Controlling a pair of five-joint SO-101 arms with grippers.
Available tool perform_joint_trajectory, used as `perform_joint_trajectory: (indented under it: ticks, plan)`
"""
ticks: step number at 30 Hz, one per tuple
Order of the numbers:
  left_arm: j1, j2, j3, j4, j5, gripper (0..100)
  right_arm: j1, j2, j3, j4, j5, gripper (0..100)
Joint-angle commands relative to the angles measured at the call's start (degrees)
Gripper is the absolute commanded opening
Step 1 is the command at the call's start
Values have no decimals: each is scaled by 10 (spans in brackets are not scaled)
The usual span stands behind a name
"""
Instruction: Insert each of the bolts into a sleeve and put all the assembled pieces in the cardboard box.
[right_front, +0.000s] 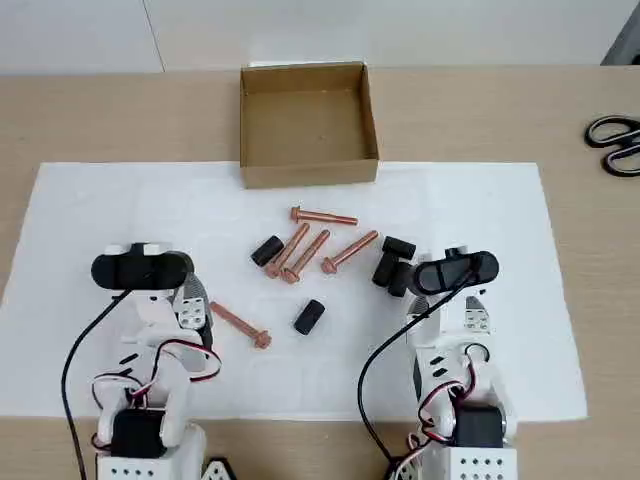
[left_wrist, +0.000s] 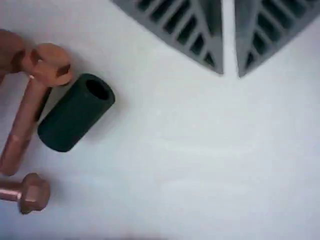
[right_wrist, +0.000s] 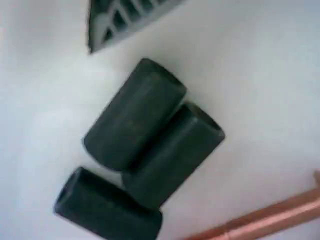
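The open cardboard box (right_front: 308, 120) stands at the back centre. Several copper bolts (right_front: 308, 255) lie scattered in front of it, one (right_front: 240, 325) apart near the left arm. Single black sleeves lie at the middle (right_front: 267, 250) and nearer the front (right_front: 310, 317). Three more sleeves (right_front: 392, 265) huddle beside the right arm. My left gripper (left_wrist: 229, 72) hovers shut over bare paper, apart from a sleeve (left_wrist: 75, 120) and the bolts (left_wrist: 25, 125) beside it. My right gripper (right_front: 455, 272) hangs open just above the three sleeves (right_wrist: 135, 115), one finger (right_wrist: 125, 20) showing.
A white paper sheet (right_front: 100, 220) covers the wooden table under all the parts. Black scissors (right_front: 615, 145) lie at the far right edge. Cables run from both arm bases at the table's front.
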Motion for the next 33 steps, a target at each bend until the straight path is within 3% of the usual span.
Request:
perform_joint_trajectory:
  ticks: [1, 8, 13, 16, 25, 33]
  plan:
    - [4, -5, -67, 33, 3, 7, -2, -7, 4, 0, 4, 191]
    - [4, -4, -182, 84, 4, 7, -6, -7, -23, 37, -4, 191]
    - [4, -4, -208, 123, 4, 8, -4, -1, -189, 130, -120, 191]
    - [4, 20, -204, 127, 4, 9, -4, 0, -259, 160, -146, 191]
    - [4, 304, -327, 96, 4, 9, -1, 59, -276, 148, -143, 193]
    - [4, 526, -468, 135, 4, 8, -5, 356, -428, 127, -122, 191]
